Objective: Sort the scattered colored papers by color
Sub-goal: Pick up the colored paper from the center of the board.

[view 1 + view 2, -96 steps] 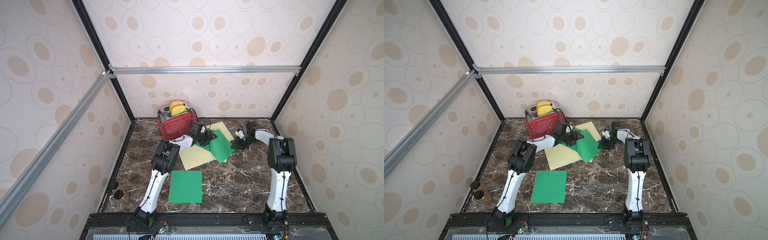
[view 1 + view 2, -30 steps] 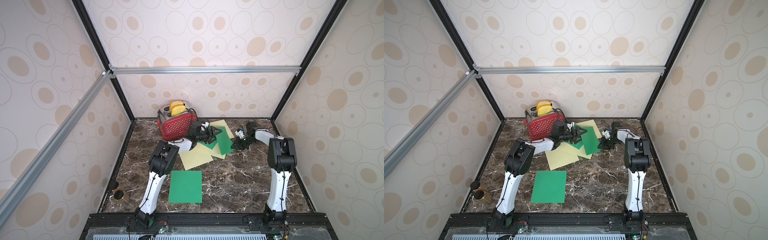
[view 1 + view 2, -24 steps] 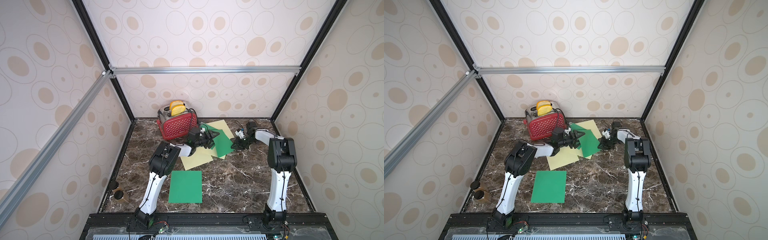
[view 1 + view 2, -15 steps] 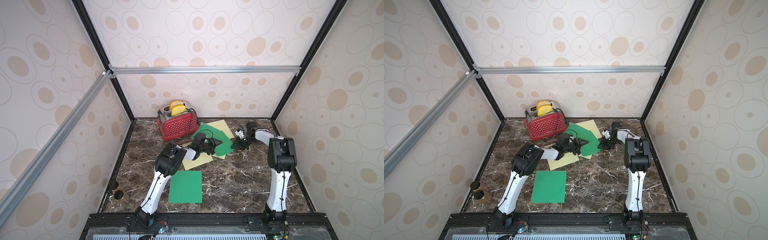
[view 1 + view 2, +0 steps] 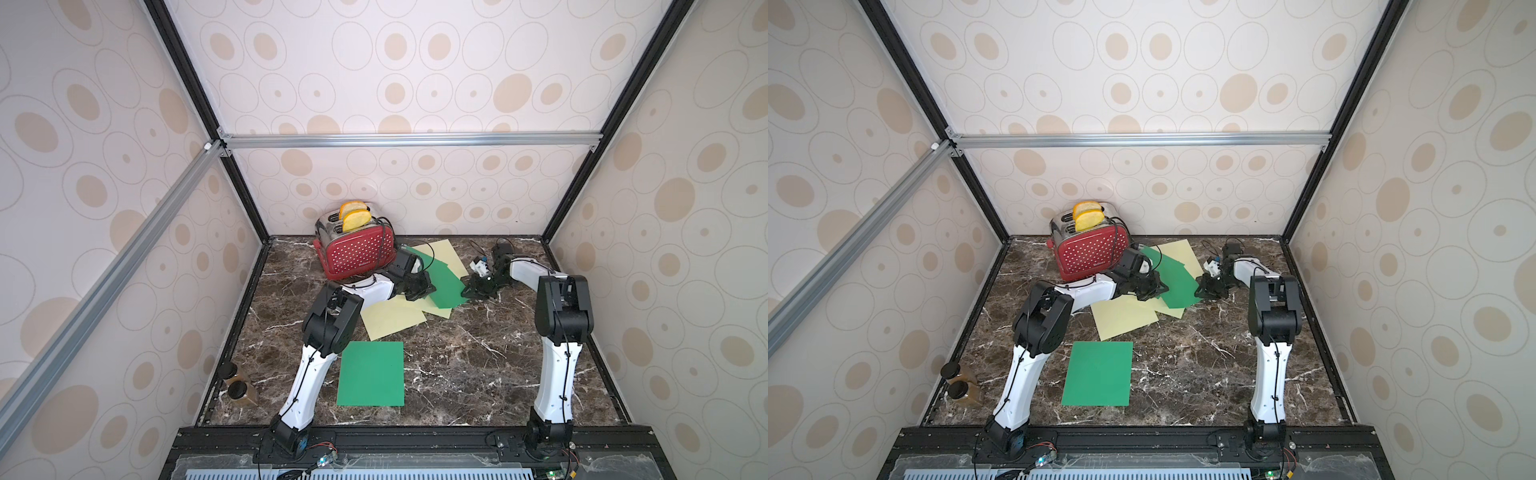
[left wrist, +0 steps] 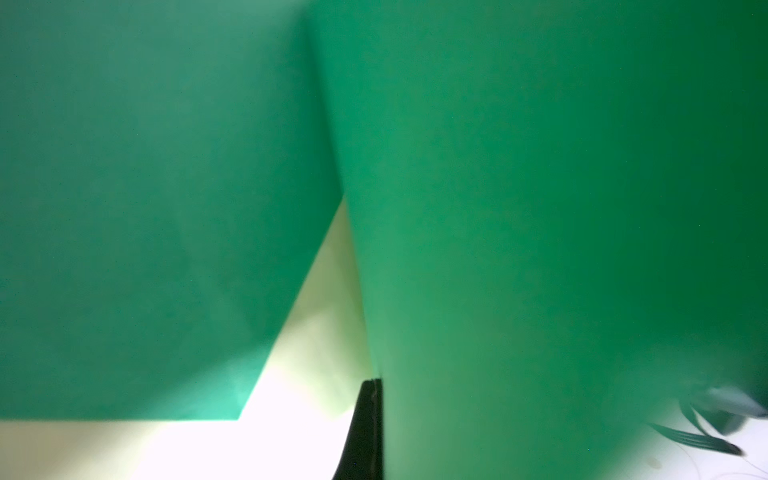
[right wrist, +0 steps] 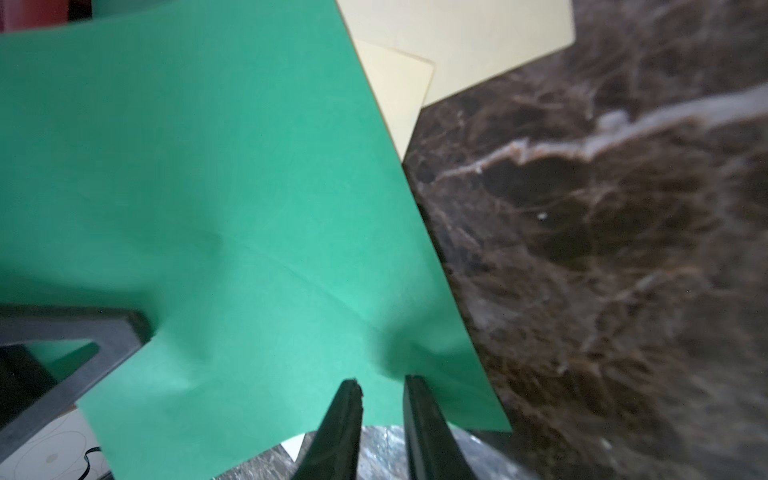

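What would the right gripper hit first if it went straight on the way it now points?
The green sheet: it lies directly ahead of the right gripper, whose jaws, slightly apart, seem to touch its near edge. Beyond it, probably the left gripper, though depth is unclear.

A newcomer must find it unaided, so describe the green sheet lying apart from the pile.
Find the red toaster at the back of the marble table, then come toward the front edge, past the heap of overlapping papers. There a green sheet lies flat by itself; unlike the other green sheets, it touches no other paper.
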`<state>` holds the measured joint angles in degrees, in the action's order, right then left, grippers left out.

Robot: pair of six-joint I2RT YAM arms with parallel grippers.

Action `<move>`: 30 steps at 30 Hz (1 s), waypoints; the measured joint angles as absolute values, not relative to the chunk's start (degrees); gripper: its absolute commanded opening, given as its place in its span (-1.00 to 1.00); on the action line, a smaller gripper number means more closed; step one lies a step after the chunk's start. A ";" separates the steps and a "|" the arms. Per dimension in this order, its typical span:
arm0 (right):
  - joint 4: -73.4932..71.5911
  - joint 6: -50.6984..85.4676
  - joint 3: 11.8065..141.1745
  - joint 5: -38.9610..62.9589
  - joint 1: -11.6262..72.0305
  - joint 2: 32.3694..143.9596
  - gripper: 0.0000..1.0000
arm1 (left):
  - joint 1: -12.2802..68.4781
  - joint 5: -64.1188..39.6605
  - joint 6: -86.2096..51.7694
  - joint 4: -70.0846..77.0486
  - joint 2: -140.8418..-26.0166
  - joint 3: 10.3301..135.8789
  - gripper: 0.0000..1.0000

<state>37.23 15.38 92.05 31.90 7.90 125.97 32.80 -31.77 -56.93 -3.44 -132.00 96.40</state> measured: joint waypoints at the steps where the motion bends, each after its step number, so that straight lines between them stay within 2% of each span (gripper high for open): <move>1: 37.76 15.25 92.44 31.31 8.03 125.95 -0.39 | 32.80 -31.59 -56.71 -3.40 -132.00 96.12 -1.00; 6: 42.44 14.98 95.96 27.29 8.49 125.12 -0.16 | 32.80 -31.42 -55.96 -0.80 -130.69 92.47 -1.00; 8: 43.79 15.07 96.12 26.52 8.49 122.93 0.09 | 32.80 -31.81 -55.42 0.38 -128.33 89.95 -1.00; 9: 44.49 15.00 96.03 26.24 8.43 121.38 0.30 | 32.77 -32.05 -55.09 0.84 -127.00 88.75 -1.00; 12: 45.15 14.94 94.41 25.67 8.34 113.84 0.53 | 32.73 -33.69 -52.97 2.11 -119.81 83.77 -1.00; 20: 42.63 18.59 80.12 29.43 8.36 91.94 0.56 | 32.88 -38.63 -48.42 1.69 -99.46 63.79 -1.00; 25: 40.34 22.09 68.73 32.51 9.13 87.70 0.53 | 33.63 -39.11 -42.00 -11.22 -93.54 57.71 -1.00; 30: 36.88 25.39 63.48 35.16 12.62 86.13 0.53 | 34.09 -35.99 -35.99 -23.86 -87.31 54.70 -1.00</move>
<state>36.88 25.39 63.48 35.16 12.62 86.13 34.09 -35.99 -35.99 -23.86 -87.31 54.70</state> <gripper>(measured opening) 0.763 0.041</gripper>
